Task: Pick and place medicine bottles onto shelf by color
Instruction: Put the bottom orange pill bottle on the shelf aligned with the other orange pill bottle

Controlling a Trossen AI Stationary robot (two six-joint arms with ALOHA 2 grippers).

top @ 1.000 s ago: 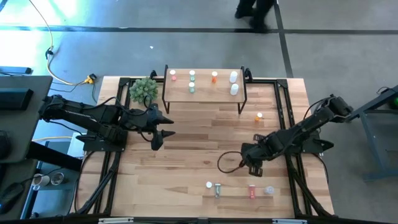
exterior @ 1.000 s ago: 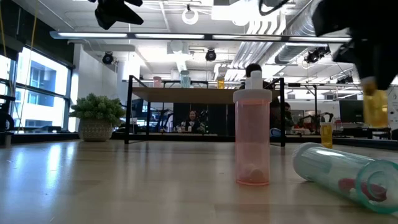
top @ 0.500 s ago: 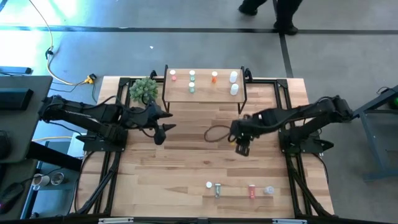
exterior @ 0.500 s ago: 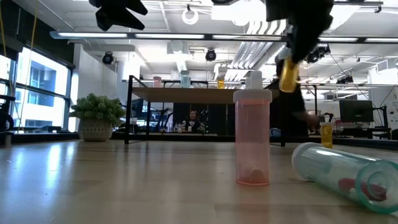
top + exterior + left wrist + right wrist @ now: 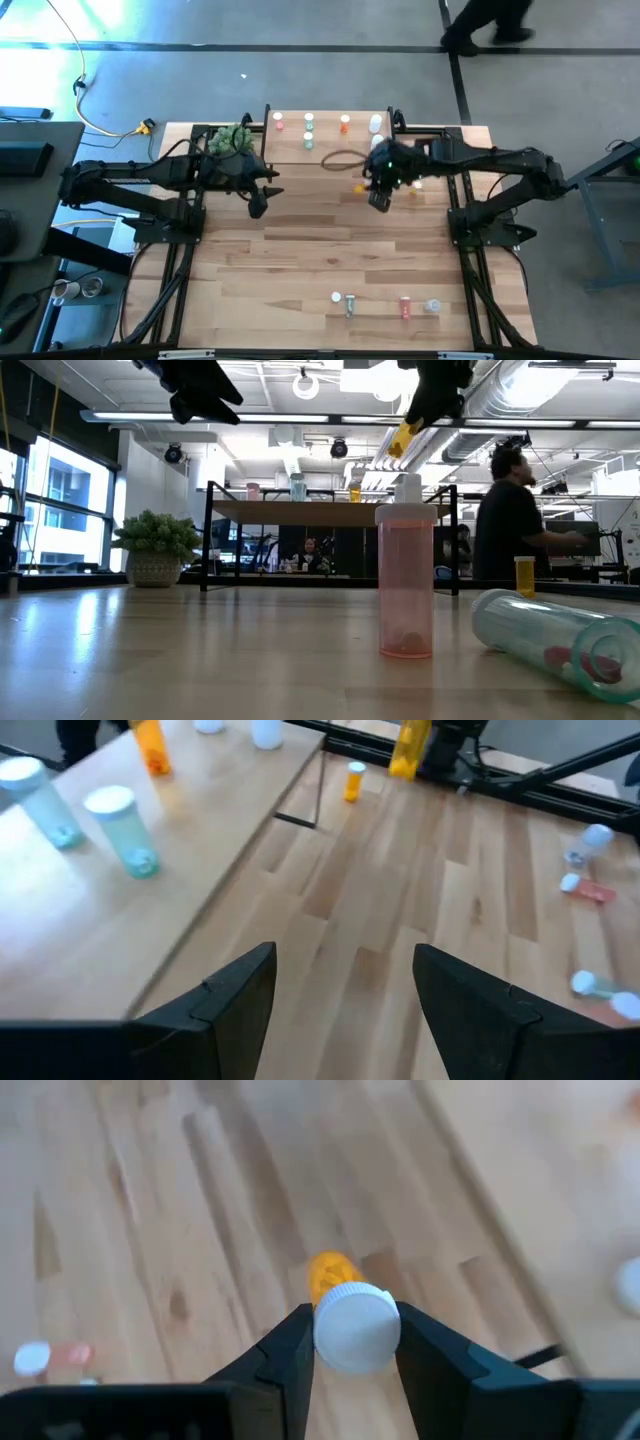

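Note:
My right gripper [image 5: 379, 197] is shut on an orange bottle with a white cap [image 5: 356, 1329], in the air just in front of the shelf [image 5: 330, 156]. The bottle also shows in the low view [image 5: 400, 440]. The shelf's wooden top carries a pink bottle [image 5: 279, 122], two green ones [image 5: 308, 130], an orange one [image 5: 345, 123] and two white ones [image 5: 376, 133], all upright. My left gripper [image 5: 258, 206] is open and empty, above the table by the shelf's left end. Another orange bottle [image 5: 354, 780] stands on the table to the right of the shelf. My right gripper pinches the orange bottle at its white cap end [image 5: 356, 1329], one finger [image 5: 290, 1350] on each side. The bottle's orange body [image 5: 330, 1270] points away past the fingertips, toward the table. The bottle is lifted clear and hangs tilted.
A potted plant [image 5: 232, 141] stands at the shelf's left end. Near the table's front edge are several bottles: a pink one upright [image 5: 405, 580], a green one lying on its side [image 5: 545, 635], others beside them [image 5: 345, 300]. A person [image 5: 490, 20] walks beyond the far edge.
My right gripper has carried the orange bottle up from the table's near right part toward the far edge, to just in front of the shelf. It has stayed shut on the bottle. My left gripper has shifted a little toward the far edge.

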